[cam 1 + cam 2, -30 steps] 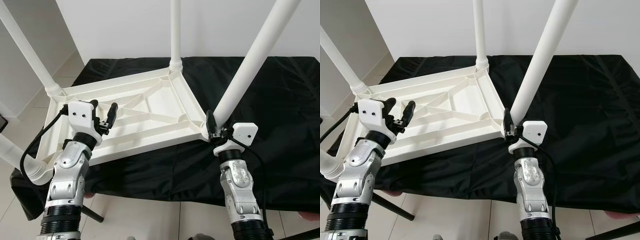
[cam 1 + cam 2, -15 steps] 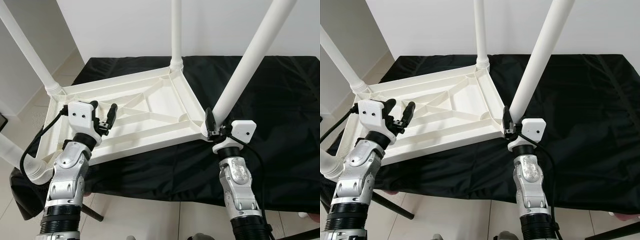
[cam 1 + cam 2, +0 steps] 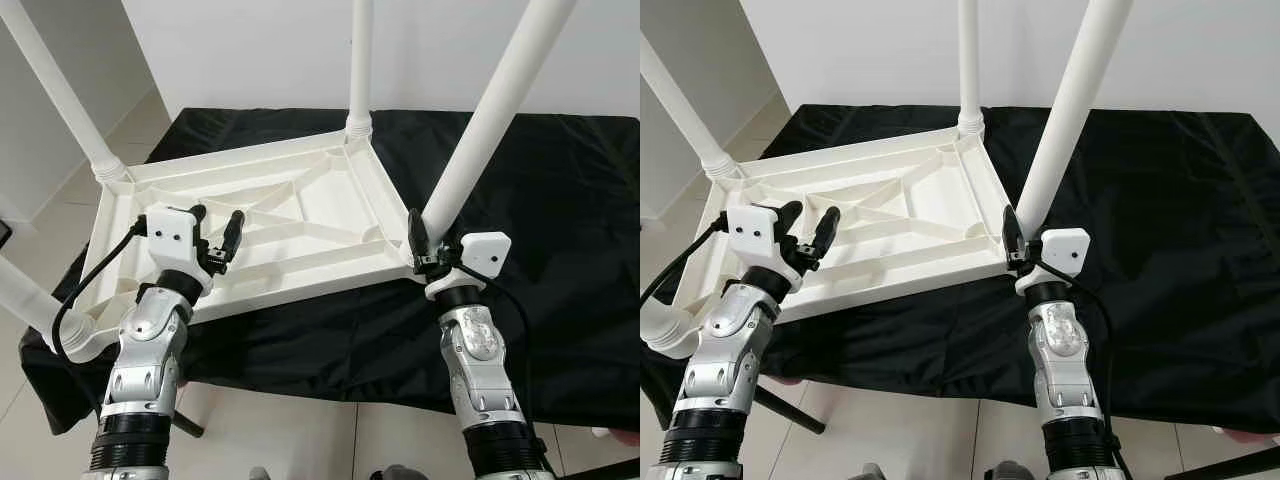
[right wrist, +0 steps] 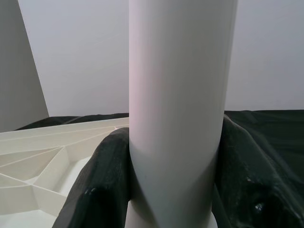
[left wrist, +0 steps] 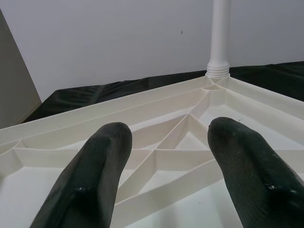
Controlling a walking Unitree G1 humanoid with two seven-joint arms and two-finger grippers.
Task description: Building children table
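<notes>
Table top (image 3: 300, 225): You had the white ribbed top lying upside down on the black cloth (image 3: 560, 220), its near-left corner near the cloth's edge.
Near-right leg (image 3: 480, 130): It stood in the top's near-right corner socket and leaned up and away to the right. Your right gripper (image 3: 415, 245) was clamped around it just above the socket.
Right gripper: Grasping the leg. In the right wrist view one black finger (image 4: 102, 185) pressed each flank of the white tube, with the top showing behind on one side and cloth on the other.
Far leg (image 3: 360, 60): It stood upright in the top's far corner, seated on a ribbed collar.
Far-left leg (image 3: 60, 90): It rose from the top's far-left corner and leaned out to the left.
Near-left leg (image 3: 30, 305): It sat at the top's near-left corner and leaned out low to the left, off the cloth.
Left gripper (image 3: 215, 235): You held it released, fingers spread, above the near-left part of the top and gripping nothing. In the left wrist view both fingers (image 5: 92, 175) hung apart over the diagonal ribs, pointing toward the far leg.
Contact, left gripper: The fingertips did not touch the ribs.
Wall (image 3: 250, 50): Plain white, behind the far edge of the cloth.
</notes>
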